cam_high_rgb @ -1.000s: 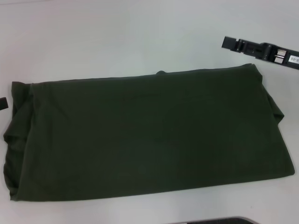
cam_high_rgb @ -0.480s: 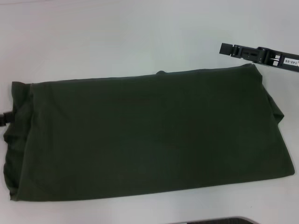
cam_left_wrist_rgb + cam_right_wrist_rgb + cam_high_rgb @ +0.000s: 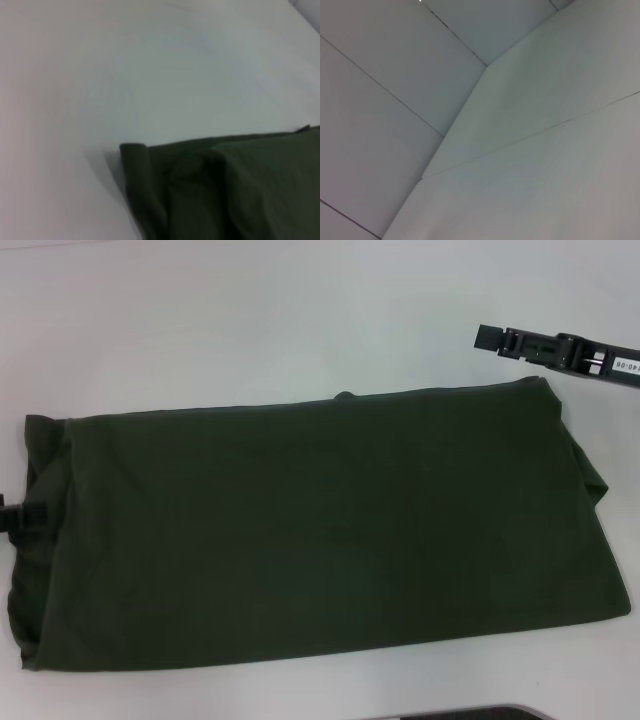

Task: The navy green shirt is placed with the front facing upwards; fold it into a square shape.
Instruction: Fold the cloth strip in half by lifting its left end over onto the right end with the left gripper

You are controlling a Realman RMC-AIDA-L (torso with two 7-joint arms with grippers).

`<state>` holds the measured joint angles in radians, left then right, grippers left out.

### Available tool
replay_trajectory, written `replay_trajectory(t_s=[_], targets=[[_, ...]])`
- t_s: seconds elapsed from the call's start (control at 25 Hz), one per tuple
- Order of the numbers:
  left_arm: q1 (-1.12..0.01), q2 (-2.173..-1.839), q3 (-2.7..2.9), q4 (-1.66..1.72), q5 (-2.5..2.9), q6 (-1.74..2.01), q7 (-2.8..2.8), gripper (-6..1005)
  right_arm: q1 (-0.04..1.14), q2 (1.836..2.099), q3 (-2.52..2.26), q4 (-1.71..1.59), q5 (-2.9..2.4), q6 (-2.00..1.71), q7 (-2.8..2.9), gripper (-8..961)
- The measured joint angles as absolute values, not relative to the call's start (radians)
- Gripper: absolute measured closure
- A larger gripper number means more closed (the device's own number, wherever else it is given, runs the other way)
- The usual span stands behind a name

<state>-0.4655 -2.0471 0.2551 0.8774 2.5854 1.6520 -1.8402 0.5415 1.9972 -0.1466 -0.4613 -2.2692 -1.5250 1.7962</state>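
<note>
Left gripper (image 3: 14, 515) hovering over the short edge of the dark olive-green cotton shirt (image 3: 310, 530); right gripper (image 3: 555, 348) just beyond its far corner.
Finger opening impossible to tell, nothing visibly held. Best: pinch every layer at both short-edge corners, lift evenly, lay across squarely.

Navy green shirt (image 3: 320, 530) folded on white table (image 3: 250, 320), right gripper (image 3: 495, 337) beyond its far corner, left gripper (image 3: 20, 517) at its edge

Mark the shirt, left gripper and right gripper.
navy green shirt (image 3: 320, 530): head view, middle of the folded cloth.
left gripper (image 3: 22, 515): head view, black tip at the shirt's left edge.
right gripper (image 3: 492, 337): head view, black finger end.
</note>
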Motion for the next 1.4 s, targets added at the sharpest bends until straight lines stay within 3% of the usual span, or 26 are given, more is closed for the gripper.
replay_trajectory(t_s=[1.4], targets=[[-0.518, -2.058, 0.315, 0.824, 2.608, 1.681, -1.845, 139, 0.532, 1.993, -0.144, -0.463, -2.256, -1.512, 1.809, 33]])
